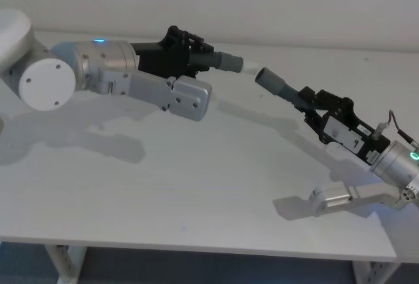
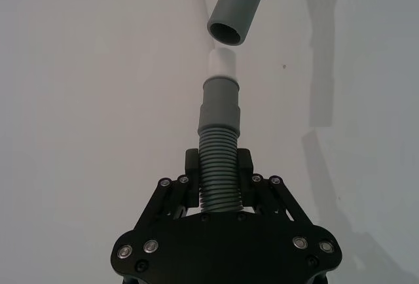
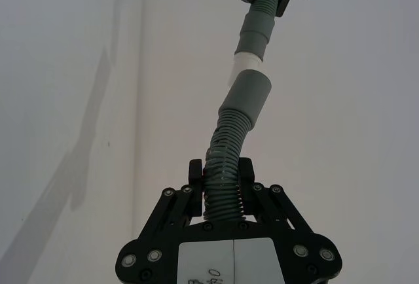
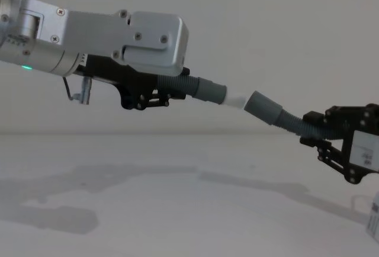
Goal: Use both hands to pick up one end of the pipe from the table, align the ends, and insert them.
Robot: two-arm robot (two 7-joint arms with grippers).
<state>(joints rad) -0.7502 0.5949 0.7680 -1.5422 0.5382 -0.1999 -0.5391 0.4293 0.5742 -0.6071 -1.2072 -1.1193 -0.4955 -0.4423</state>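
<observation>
Both pipe pieces hang in the air above the white table [image 1: 196, 192]. My left gripper [image 1: 185, 53] is shut on the ribbed part of one piece [image 2: 218, 166]. That piece's grey cuff [image 2: 220, 104] and whitish tip [image 2: 221, 67] point toward the right arm. My right gripper [image 1: 309, 103] is shut on the ribs of the other piece [image 3: 226, 146], whose wide plain sleeve [image 1: 272, 82] faces the tip. The tip [image 4: 235, 99] stands just short of the sleeve's open mouth [image 2: 226, 34], roughly in line with it and separated by a small gap. The right piece bends slightly between the fingers and the sleeve [image 3: 249, 94].
The table's front edge [image 1: 196, 246] runs along the bottom of the head view, with a plain wall [image 1: 262, 2] behind the far edge. The left arm's silver-grey body [image 1: 98, 71] reaches in from the left, the right arm's [image 1: 393, 159] from the lower right.
</observation>
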